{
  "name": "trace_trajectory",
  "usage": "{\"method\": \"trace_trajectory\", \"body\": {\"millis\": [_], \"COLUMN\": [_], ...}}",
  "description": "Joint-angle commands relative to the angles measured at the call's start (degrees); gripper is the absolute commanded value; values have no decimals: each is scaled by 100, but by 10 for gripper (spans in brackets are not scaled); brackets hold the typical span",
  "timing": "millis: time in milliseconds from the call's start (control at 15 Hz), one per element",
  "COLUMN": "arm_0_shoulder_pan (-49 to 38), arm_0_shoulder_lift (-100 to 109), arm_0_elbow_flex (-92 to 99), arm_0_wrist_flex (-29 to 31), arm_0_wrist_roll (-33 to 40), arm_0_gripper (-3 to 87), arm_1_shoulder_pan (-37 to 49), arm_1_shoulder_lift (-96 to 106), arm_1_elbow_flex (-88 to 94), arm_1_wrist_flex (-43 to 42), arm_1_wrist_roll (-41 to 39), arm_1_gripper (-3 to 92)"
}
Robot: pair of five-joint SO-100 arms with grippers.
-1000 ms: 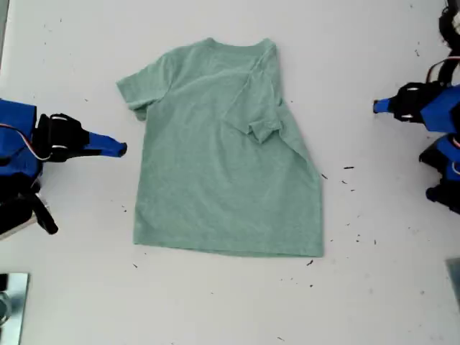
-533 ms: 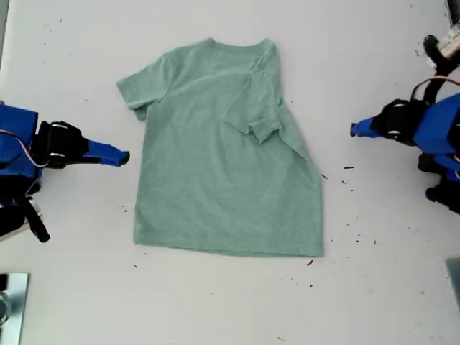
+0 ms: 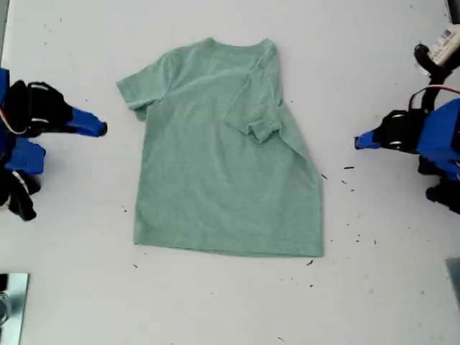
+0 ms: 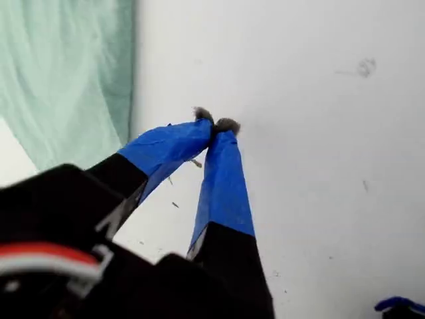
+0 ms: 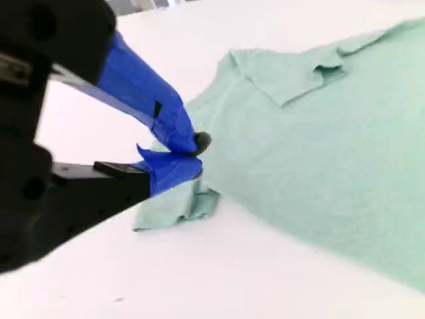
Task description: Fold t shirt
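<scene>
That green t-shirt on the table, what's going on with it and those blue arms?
Two small robot arms are set to fold the t shirt, which lies flat on the white table. The sleeve on the exterior view's right is already folded in over the chest. Neither arm touches the cloth now: my first gripper hangs off the exterior view's right of it, and my second gripper off the left, near the other sleeve. Both are shut and empty.

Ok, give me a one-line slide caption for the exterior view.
Pale green t shirt flat on the white table, one sleeve folded inward, a blue-tipped arm waiting off each side.
</scene>
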Motion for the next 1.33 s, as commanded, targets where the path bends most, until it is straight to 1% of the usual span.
{"method": "trace_trajectory", "body": {"millis": [0, 67, 133, 200, 267, 333, 400, 533, 600, 733, 800, 867, 933, 1000, 1067, 1133, 1200, 1267], "arm_0_shoulder_pan": [-1257, -1538, -1731, -1863, -2013, -2171, -2382, -2751, -2927, -3015, -2988, -3041, -3138, -3217, -3208, -3164, -3094, -3041], "arm_0_shoulder_lift": [-1696, -2435, -3111, -3683, -4052, -4122, -4122, -3964, -3937, -4412, -4605, -4658, -4702, -4825, -4957, -5159, -5317, -5537], "arm_0_elbow_flex": [-2575, -3050, -3173, -3208, -3252, -3278, -3252, -2725, -2470, -2101, -1819, -1503, -1301, -1292, -1371, -1459, -1485, -1582], "arm_0_wrist_flex": [1037, 1063, 1063, 1063, 1055, 1020, 1011, 905, 642, 105, -264, -589, -800, -853, -879, -896, -1037, -1134], "arm_0_wrist_roll": [1529, 2092, 2435, 2593, 2637, 2672, 2769, 2769, 2733, 2672, 2575, 2487, 2487, 2558, 2593, 2593, 2575, 2593], "arm_0_gripper": [-1, -1, 102, 308, 325, 341, 354, 347, 325, 294, 250, 92, 96, 181, 246, 270, 278, 303], "arm_1_shoulder_pan": [-167, -211, -220, -220, -220, -220, -202, -158, -149, -167, -158, -123, -53, 53, 70, 88, 167, 185], "arm_1_shoulder_lift": [-1239, -1890, -2355, -2777, -3050, -3182, -3234, -3287, -3305, -3419, -3419, -3410, -3331, -3234, -3146, -3155, -3129, -3111], "arm_1_elbow_flex": [-1063, -1433, -1731, -2039, -2259, -2373, -2461, -2566, -2584, -2584, -2505, -2382, -2145, -1846, -1608, -1600, -1600, -1608], "arm_1_wrist_flex": [9, -62, -70, 53, 79, 62, 97, 193, 193, 211, 202, 211, 176, 114, -18, -70, -70, -70], "arm_1_wrist_roll": [-79, -176, -237, -316, -431, -510, -571, -677, -729, -791, -853, -888, -949, -1046, -1143, -1160, -1230, -1257], "arm_1_gripper": [13, 13, 13, 19, 76, 109, 136, 146, 145, 147, 123, 22, 22, 22, 51, 66, 71, 73]}}
